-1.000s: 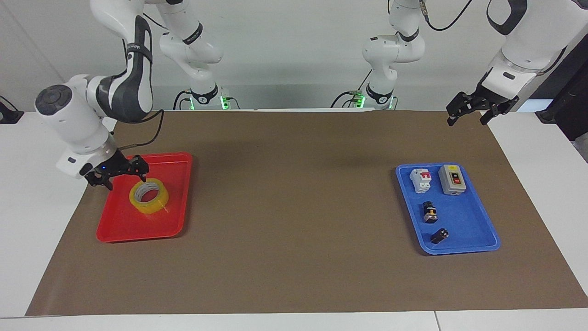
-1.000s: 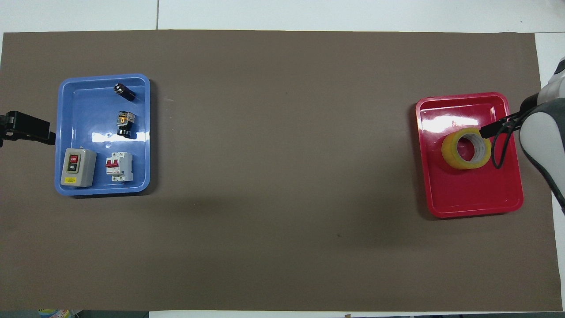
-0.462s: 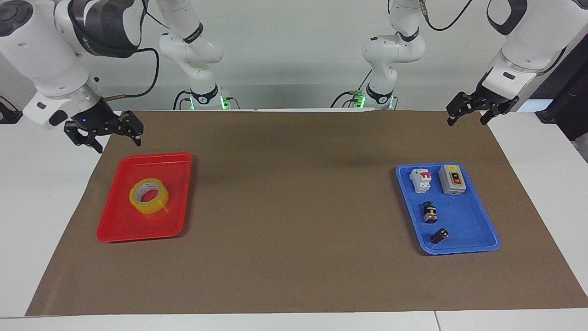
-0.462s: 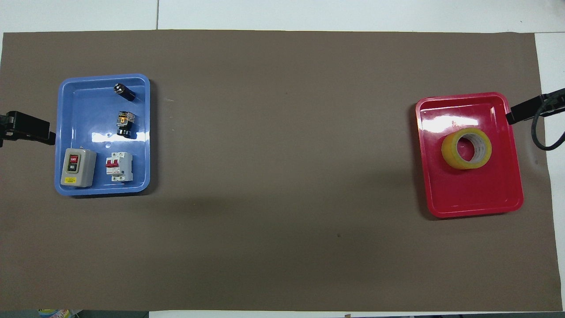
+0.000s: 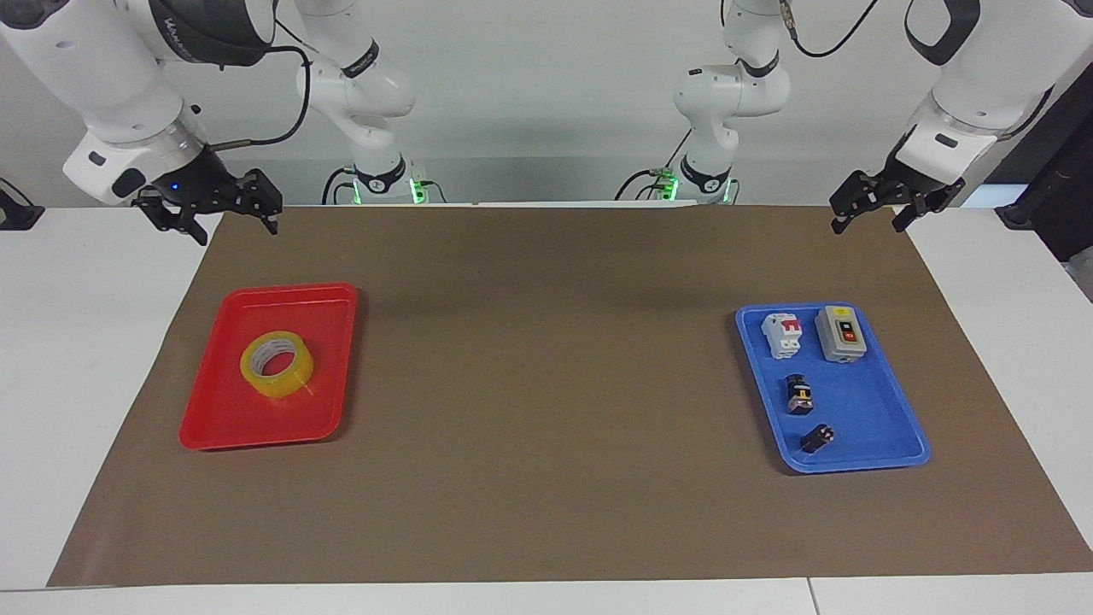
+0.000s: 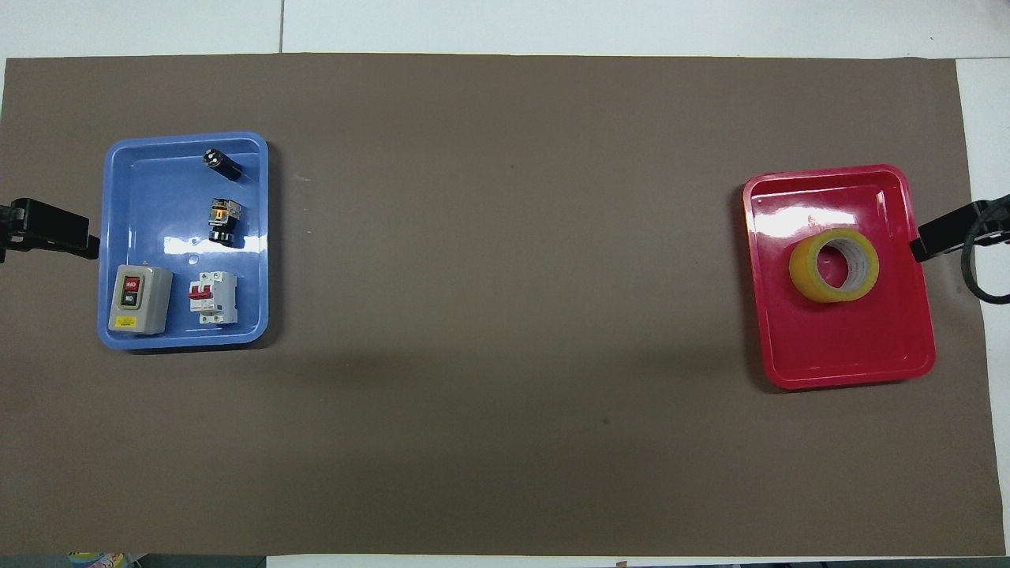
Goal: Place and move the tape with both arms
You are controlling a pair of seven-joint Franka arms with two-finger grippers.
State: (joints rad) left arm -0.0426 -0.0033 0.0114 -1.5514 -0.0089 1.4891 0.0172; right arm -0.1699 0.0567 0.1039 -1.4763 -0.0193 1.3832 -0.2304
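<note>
On the brown mat (image 5: 546,384), toward the right arm's end of the bench, the tape (image 5: 276,366) lies flat in a red tray (image 5: 222,423), nothing touching it. Up in the air over the mat's corner by the robots, the right gripper (image 5: 209,215) hangs released, fingers spread and empty. At the left arm's end, the left gripper (image 5: 871,209) waits released and empty over the mat's other robot-side corner. A blue tray (image 5: 871,427) there holds a grey switch box (image 5: 841,334), a breaker (image 5: 784,334) and two small dark parts.
</note>
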